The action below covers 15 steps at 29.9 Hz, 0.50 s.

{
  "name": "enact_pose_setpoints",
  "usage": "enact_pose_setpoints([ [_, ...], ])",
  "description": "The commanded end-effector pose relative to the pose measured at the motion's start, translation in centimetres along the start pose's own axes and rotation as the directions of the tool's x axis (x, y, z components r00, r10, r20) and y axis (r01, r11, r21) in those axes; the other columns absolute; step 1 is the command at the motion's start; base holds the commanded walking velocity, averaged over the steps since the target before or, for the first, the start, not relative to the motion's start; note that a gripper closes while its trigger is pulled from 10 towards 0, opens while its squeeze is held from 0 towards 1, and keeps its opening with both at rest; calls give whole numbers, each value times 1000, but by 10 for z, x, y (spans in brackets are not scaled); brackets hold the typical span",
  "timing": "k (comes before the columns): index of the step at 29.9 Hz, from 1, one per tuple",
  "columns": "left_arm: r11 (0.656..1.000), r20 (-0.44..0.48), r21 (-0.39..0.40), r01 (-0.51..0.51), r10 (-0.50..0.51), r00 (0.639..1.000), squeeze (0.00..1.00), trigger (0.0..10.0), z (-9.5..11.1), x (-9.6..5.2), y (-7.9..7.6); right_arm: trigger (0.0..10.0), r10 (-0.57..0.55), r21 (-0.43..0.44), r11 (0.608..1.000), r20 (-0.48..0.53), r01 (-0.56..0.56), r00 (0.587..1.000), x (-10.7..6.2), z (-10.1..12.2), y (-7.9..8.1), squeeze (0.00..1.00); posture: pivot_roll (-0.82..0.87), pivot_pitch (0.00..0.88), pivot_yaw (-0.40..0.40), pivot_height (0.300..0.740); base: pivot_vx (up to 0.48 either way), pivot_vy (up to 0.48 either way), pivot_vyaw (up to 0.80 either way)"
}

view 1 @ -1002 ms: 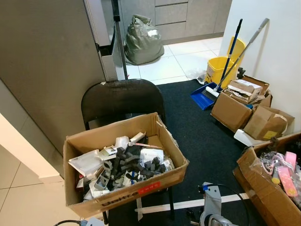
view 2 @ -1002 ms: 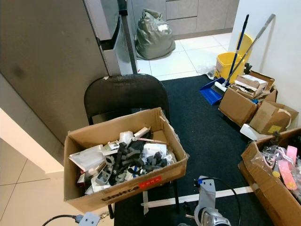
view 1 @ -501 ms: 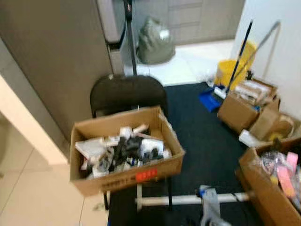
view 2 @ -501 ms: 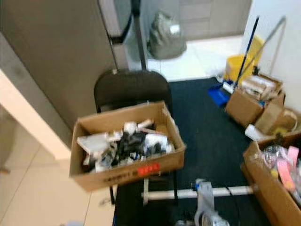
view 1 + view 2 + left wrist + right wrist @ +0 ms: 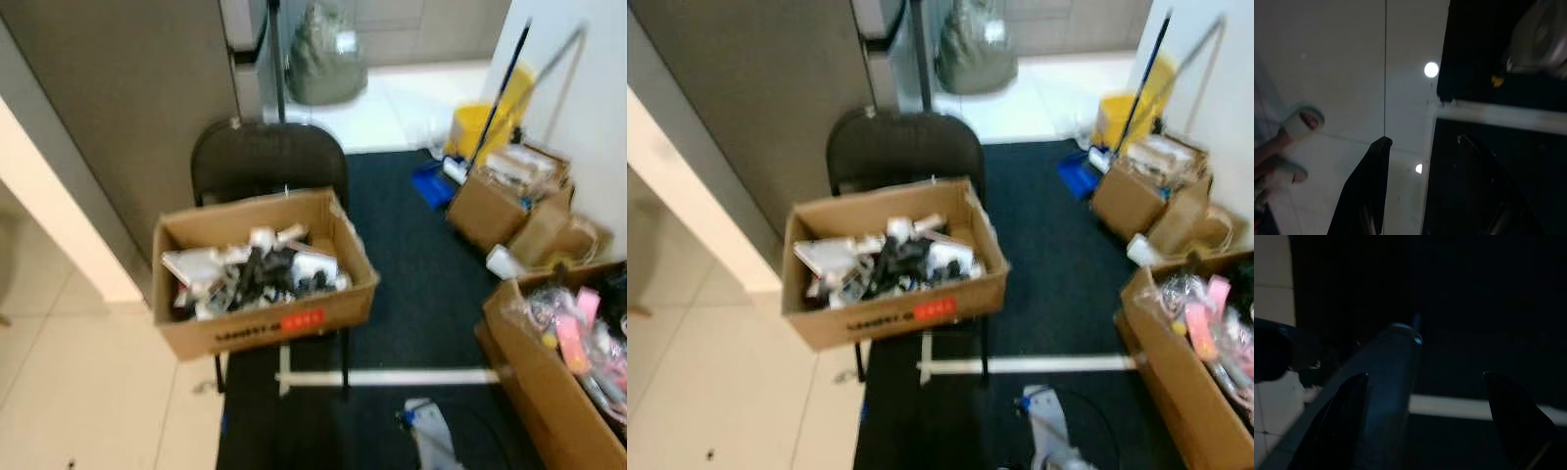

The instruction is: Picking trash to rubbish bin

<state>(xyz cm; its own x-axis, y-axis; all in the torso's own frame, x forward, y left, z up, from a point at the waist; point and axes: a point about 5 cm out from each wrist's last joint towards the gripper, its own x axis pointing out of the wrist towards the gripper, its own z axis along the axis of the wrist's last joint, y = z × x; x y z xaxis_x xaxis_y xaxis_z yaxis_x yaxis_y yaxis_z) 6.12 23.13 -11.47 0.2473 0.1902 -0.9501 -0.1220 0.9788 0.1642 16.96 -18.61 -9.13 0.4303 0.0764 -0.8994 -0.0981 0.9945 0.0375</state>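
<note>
Head views blurred, box contents (image 5: pixel 257 274) indistinct, right carton (image 5: pixel 549 392) cut off by frame edge, right wrist view nearly black

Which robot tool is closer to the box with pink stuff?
Right. The right tool hangs over dark carpet near that box; the left tool hangs over the carpet's left, tiled edge.

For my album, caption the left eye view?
Open cardboard box of scraps on a black chair, dark carpet beneath.
</note>
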Motion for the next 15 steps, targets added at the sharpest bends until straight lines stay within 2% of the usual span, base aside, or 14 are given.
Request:
enact_pose_setpoints([
  [1,1000,12,11,-21,21,1000,0,10000,4,0,8,10000,33,-24,999,-4,-33,999,3,2,15,0,51,40,33,740,-345,0,0],
  [5,1000,25,16,-20,20,1000,0,10000,9,0,8,10000,61,-57,997,16,-60,998,4,10,24,0,61,37,36,740,-344,0,0],
  [15,1000,24,-6,-10,10,1000,0,10000,8,1,1,10000,43,-117,992,-28,-46,999,3,1,17,0,94,41,0,740,-346,0,0],
])
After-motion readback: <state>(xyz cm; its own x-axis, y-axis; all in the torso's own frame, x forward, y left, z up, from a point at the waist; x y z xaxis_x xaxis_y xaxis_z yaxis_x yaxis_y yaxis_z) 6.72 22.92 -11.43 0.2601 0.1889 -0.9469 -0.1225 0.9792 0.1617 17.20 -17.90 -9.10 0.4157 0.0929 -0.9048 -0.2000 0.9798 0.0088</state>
